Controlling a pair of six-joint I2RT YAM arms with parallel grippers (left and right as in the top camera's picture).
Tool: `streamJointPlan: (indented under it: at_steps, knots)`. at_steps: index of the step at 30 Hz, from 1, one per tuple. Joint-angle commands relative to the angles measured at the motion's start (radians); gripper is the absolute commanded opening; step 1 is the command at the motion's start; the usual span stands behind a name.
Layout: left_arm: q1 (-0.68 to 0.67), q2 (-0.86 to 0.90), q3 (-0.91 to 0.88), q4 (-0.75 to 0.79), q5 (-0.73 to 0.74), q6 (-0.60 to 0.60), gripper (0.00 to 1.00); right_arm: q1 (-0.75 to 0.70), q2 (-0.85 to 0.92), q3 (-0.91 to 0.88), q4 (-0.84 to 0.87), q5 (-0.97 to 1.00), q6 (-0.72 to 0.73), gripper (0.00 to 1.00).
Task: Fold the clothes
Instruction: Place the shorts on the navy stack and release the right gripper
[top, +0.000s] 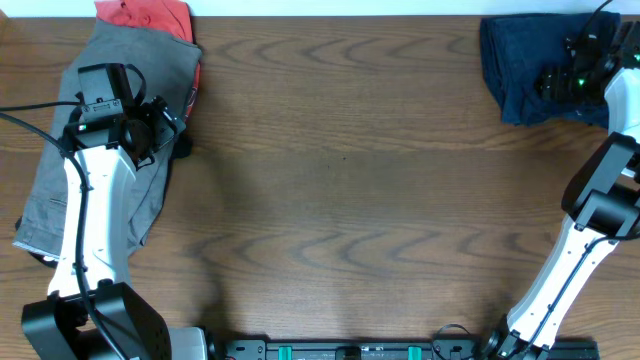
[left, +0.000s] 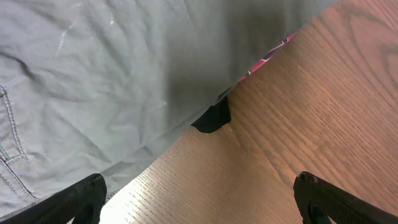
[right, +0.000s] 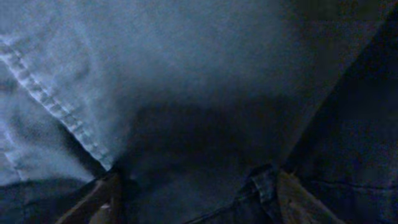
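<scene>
Grey-khaki shorts (top: 95, 150) lie along the left side of the table, with a red-orange garment (top: 150, 15) under their top end. My left gripper (top: 165, 122) hovers open over the shorts' right edge (left: 112, 87); below its spread fingertips (left: 81, 198) is bare wood. A red strip (left: 267, 59) and a dark scrap (left: 212, 117) peek out from under that edge. Dark blue denim shorts (top: 525, 65) lie folded at the far right. My right gripper (top: 560, 80) is down on the denim (right: 186, 81), jaws wide, with a fold of cloth (right: 261, 183) between the fingers.
The wooden table (top: 350, 180) stretches between the two piles. The far edge runs just behind both garments. My arm bases stand at the near edge, with a black rail (top: 380, 350) along it.
</scene>
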Motion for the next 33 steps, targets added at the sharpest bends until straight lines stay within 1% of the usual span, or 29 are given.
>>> streamJointPlan:
  at_steps: [1,2,5,10,15,18,20,25,28,33]
  knots:
    - [0.002,0.007,-0.01,-0.002,-0.002,-0.006,0.98,0.003,-0.025,-0.004,-0.024,0.003,-0.023,0.98]
    - [0.002,0.007,-0.01,-0.002,-0.002,-0.006,0.98,0.003,-0.048,-0.004,-0.034,0.004,-0.024,0.99]
    - [0.002,0.007,-0.01,-0.002,-0.002,-0.006,0.98,0.003,-0.139,-0.004,-0.063,0.006,-0.024,0.99]
    - [0.002,0.007,-0.01,-0.002,-0.002,-0.006,0.98,0.01,-0.367,-0.004,-0.153,-0.004,-0.031,0.99]
    - [0.002,0.007,-0.01,-0.002,-0.002,-0.005,0.98,0.06,-0.604,-0.004,-0.326,-0.069,-0.143,0.99]
    - [0.002,0.007,-0.01,-0.002,-0.002,-0.006,0.98,0.109,-0.718,-0.004,-0.396,-0.149,-0.132,0.99]
    - [0.002,0.007,-0.01,-0.002,-0.002,-0.006,0.98,0.151,-0.792,-0.004,-0.445,-0.195,-0.09,0.99]
    - [0.002,0.007,-0.01,-0.002,-0.002,-0.006,0.98,0.255,-0.927,-0.004,-0.488,-0.192,-0.078,0.99]
    - [0.002,0.007,-0.01,-0.002,-0.002,-0.006,0.98,0.284,-0.976,-0.004,-0.488,-0.192,-0.078,0.99]
    - [0.002,0.007,-0.01,-0.002,-0.002,-0.006,0.98,0.288,-1.021,-0.004,-0.488,-0.192,-0.079,0.99]
